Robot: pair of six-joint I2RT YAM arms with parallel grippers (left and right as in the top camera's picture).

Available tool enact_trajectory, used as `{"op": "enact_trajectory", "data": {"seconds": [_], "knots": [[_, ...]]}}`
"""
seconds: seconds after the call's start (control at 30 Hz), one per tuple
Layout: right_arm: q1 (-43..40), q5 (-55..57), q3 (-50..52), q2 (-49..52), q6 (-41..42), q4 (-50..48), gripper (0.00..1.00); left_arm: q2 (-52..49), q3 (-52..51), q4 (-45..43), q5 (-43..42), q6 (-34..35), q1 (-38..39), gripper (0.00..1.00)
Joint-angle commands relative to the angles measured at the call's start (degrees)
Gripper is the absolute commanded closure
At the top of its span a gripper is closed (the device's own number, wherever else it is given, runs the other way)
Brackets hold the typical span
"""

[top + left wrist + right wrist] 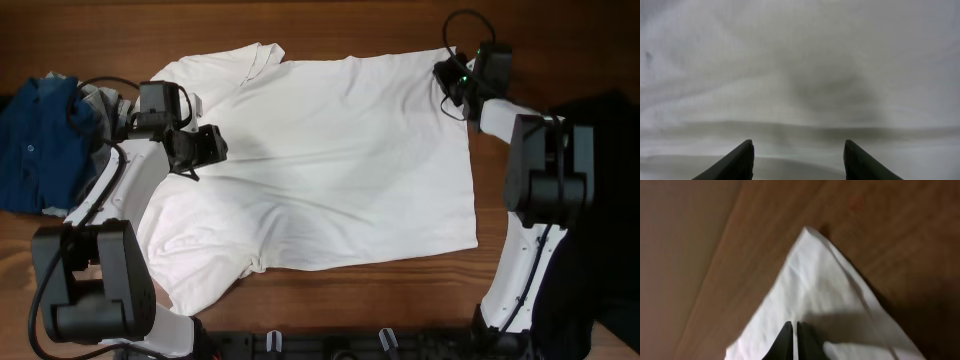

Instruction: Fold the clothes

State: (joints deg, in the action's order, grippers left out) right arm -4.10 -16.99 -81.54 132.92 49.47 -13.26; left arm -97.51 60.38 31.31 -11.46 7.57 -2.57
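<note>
The white short-sleeved T-shirt [330, 160] lay spread flat and plain side up across the brown wooden surface [350, 20], its collar toward the left arm and its hem toward the right arm. The left hand [205, 148] hung over the shoulder area near the collar. In the left wrist view its fingers [737, 162] stood apart, and only rumpled white fabric [800, 65] showed beneath them, with nothing gripped. The right hand [445, 75] sat at the far hem corner. In the right wrist view its fingers [785, 340] were pressed together with a thin sliver of the white fabric [815, 280] between them, the corner's tip resting on the wood [740, 240] just beyond. A crumpled blue button-up shirt [35, 150] lay beside the left arm, off the T-shirt's sleeve. A black cloth [605, 180] lay behind the right arm, apart from the hem.
</note>
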Motion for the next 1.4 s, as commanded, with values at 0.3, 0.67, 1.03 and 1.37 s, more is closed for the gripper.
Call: {"op": "enact_trajectory", "data": {"seconds": [0.3, 0.67, 1.03, 1.37], "knots": [[-0.57, -6.05, -6.32, -36.65, -31.30, 61.75, 0.67, 0.79, 0.39, -9.18, -0.76, -0.79, 0.24, 0.68], [4.59, -6.84, -5.18, -37.24, -34.27, 71.12, 0.65, -17.18, 0.39, -32.39, -9.09, -5.88, 6.86, 0.78], [9.55, 0.11, 0.28, -36.98, -30.29, 74.12, 0.63, -28.87, 5.09, -47.12, 9.14, 1.97, 1.36, 0.84], [9.49, 5.62, 22.01, -36.70, -18.88, 74.49, 0.57, -28.02, 20.00, -33.99, 3.39, 1.88, -0.46, 0.72]]}}
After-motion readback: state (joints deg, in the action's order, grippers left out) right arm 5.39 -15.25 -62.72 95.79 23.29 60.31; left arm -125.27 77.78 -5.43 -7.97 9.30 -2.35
